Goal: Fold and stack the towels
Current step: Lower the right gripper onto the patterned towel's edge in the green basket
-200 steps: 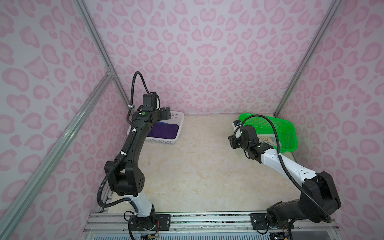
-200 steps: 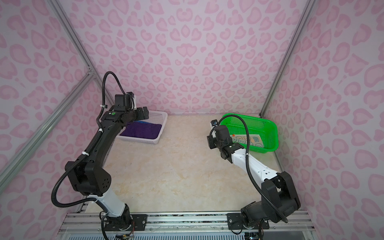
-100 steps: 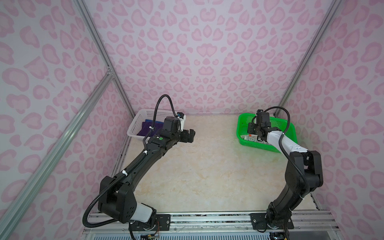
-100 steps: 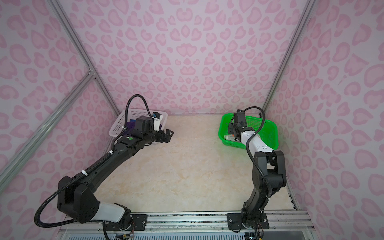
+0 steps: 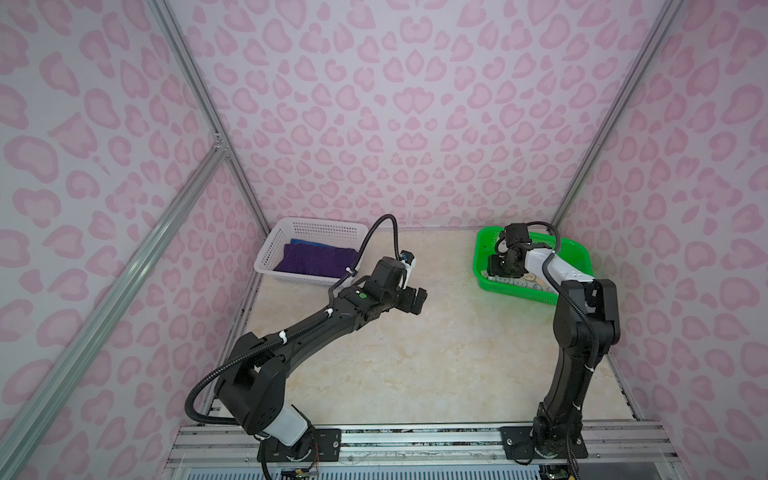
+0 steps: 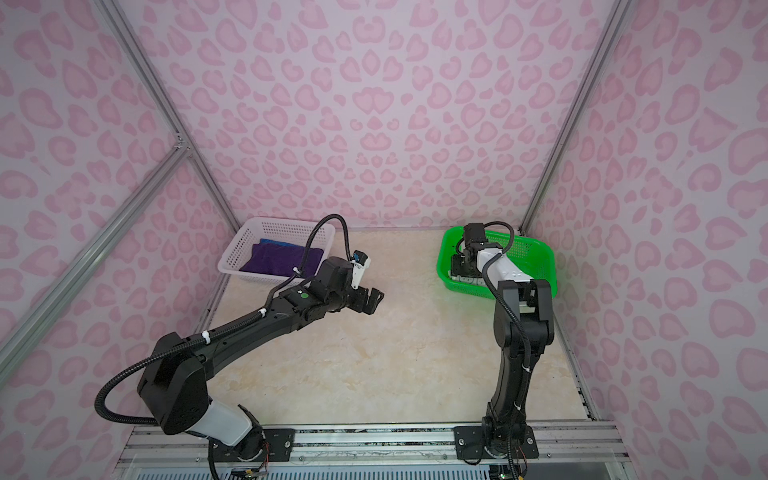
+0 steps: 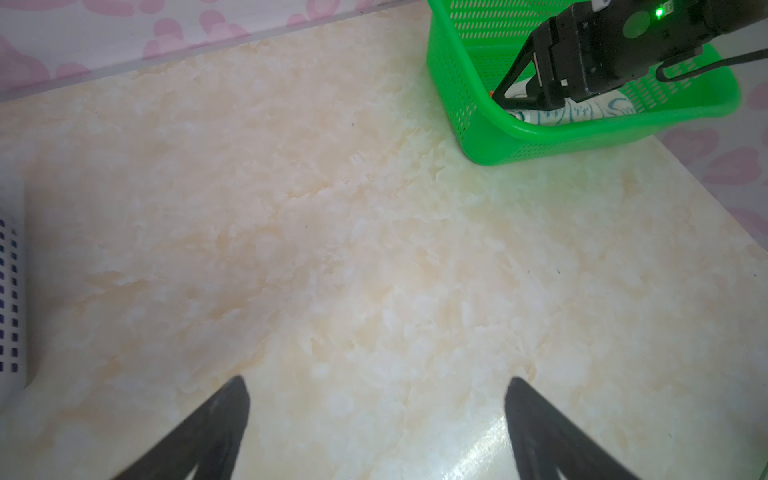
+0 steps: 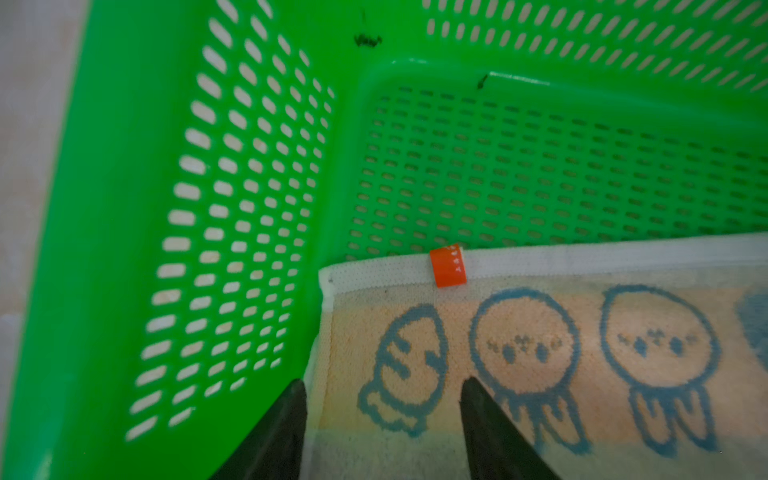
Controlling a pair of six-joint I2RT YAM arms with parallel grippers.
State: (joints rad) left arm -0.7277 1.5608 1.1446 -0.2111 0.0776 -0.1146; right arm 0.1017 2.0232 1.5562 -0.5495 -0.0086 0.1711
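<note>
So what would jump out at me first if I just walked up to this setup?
Probably the pink spotted walls all around, then the bright green basket at the back right, where the right gripper hangs open over a patterned towel. At the back left a white basket holds a purple towel on a blue towel, while the left gripper hovers wide open above the table.

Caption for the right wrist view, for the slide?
Right tool open astride a corner of the rabbit-print towel in the green basket.
</note>
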